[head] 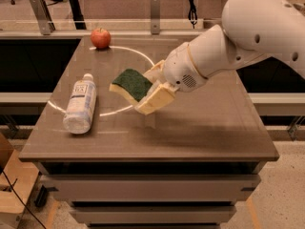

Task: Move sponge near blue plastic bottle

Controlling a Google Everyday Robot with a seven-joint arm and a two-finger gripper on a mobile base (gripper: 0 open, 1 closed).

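My gripper (148,87) has its jaws clamped on the sponge (128,82), held aloft. The blue plastic bottle (81,104) lies on its side just past the jaw tips. If I overshoot, I'd likely knock it rolling.

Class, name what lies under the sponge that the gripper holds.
The gripper holds the sponge above the table. Below the sponge, bare tabletop and a white arc show. One cream finger sits under its gripped end, hiding the underside there.

Robot lab: gripper fingers (153,100) over arc-marked workbench (205,128)
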